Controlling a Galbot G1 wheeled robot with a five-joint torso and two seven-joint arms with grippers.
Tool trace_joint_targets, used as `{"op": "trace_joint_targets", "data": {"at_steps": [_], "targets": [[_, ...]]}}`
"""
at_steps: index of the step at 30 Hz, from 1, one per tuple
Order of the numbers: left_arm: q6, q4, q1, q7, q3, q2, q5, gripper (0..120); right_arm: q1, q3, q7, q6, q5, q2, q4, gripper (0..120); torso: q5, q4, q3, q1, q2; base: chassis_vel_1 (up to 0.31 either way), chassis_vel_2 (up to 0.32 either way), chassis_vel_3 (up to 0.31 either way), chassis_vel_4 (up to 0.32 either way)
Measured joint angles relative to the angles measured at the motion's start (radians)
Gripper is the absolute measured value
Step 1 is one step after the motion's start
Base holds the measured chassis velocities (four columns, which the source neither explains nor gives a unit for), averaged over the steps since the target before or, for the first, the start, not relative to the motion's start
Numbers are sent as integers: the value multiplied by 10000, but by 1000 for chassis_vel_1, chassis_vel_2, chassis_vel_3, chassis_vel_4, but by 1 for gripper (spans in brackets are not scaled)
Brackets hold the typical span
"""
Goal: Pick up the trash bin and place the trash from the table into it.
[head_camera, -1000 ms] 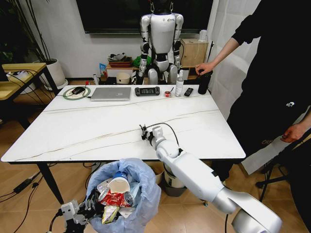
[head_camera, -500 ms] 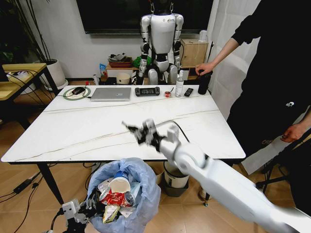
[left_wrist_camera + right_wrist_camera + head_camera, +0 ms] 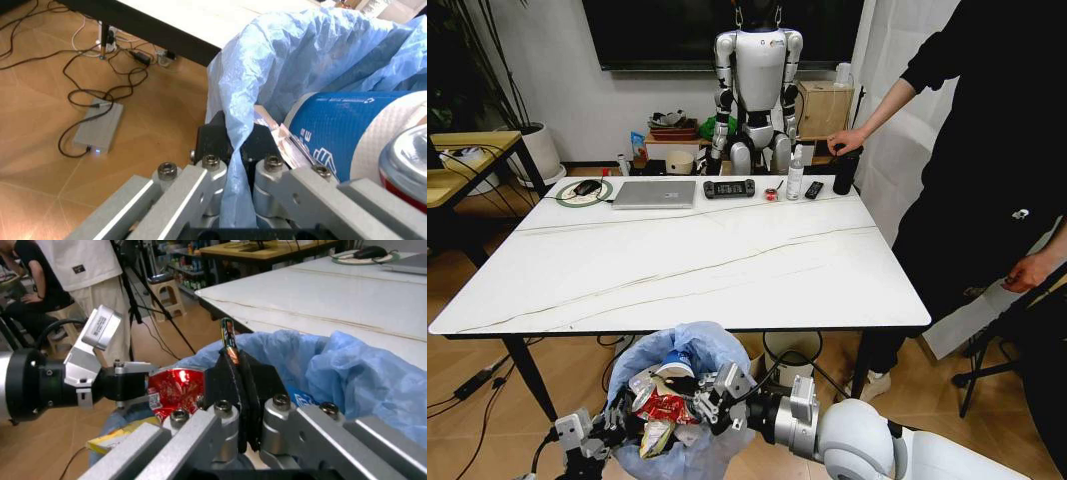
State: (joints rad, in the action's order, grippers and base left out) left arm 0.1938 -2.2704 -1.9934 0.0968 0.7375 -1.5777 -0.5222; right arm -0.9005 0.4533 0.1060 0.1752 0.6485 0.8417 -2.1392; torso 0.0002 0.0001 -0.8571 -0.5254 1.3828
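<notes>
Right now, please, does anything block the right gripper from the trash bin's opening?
Nothing visible does: the right gripper, shut on a thin scrap, hangs at the open rim of the trash bin; the left gripper clamps its bag.

**Three cameras, one shared bin**

The head view looks forward and down from above the near edge of the table (image 3: 677, 260), taking in the whole marble top, the room's back wall beyond, and the floor just in front of the robot. The left wrist view sits very close behind the left gripper (image 3: 237, 150), facing along its fingers at the blue liner of the trash bin (image 3: 320, 55), with floor and the table's edge beyond. The right wrist view looks past the right gripper (image 3: 243, 385) across the bin toward the tabletop. All three share the bin's bagged rim — and the table's near edge.
</notes>
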Motion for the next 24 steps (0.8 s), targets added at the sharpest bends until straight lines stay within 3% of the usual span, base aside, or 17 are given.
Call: {"op": "trace_joint_targets", "data": {"at_steps": [8,13,19,24], "targets": [[0,21,13,0,-57,-61,42,0,-162,-130,-11,-198,-356,-77,104,0,0,0,0,0,0,0,0,0,0],[0,4,12,0,-51,-56,41,0,-312,-180,-110,-325,-643,-95,185,12,0,0,0,0,-2,0,0,0,0],[4,29,45,0,-64,-41,16,0,-437,-331,-314,-337,-721,-103,183,40,-2,0,0,0,-2,0,0,0,0],[17,57,52,11,-117,8,17,0,-620,-820,-627,-510,-715,-17,16,55,-2,0,0,0,-2,0,0,0,0]]}}
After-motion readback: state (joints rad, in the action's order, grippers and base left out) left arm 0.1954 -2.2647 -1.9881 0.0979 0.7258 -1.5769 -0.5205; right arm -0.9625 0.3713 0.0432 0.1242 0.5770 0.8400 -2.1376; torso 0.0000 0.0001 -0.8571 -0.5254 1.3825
